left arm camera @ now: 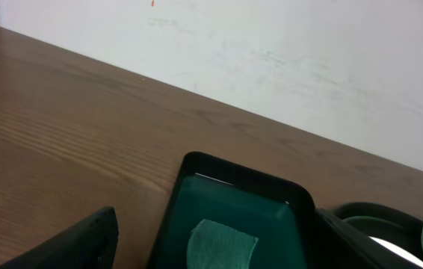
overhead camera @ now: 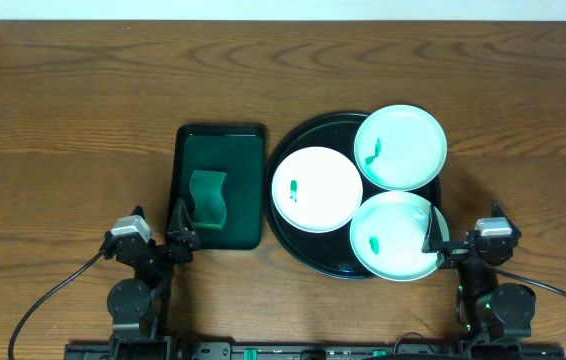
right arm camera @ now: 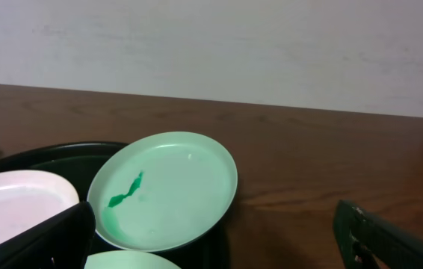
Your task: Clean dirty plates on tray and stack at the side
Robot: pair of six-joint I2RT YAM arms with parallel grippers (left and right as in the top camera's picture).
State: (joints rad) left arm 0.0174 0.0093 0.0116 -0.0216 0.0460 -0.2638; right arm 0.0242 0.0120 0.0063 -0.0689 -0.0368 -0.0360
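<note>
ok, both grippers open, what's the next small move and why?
Probably lower the left gripper onto the green cloth in the rectangular tray. Its jaws stand open and empty near it, and all three plates on the black tray show green smudges.

Three plates: white plate [overhead camera: 317,189], far mint plate [overhead camera: 400,147], near mint plate [overhead camera: 395,236]. Three green smudges, one per plate. One round black tray [overhead camera: 311,132]. One green rectangular tray [overhead camera: 221,141]. One green cloth [overhead camera: 207,199]. Two grippers: left gripper [overhead camera: 178,228], right gripper [overhead camera: 433,240]. One table [overhead camera: 73,120].
</note>
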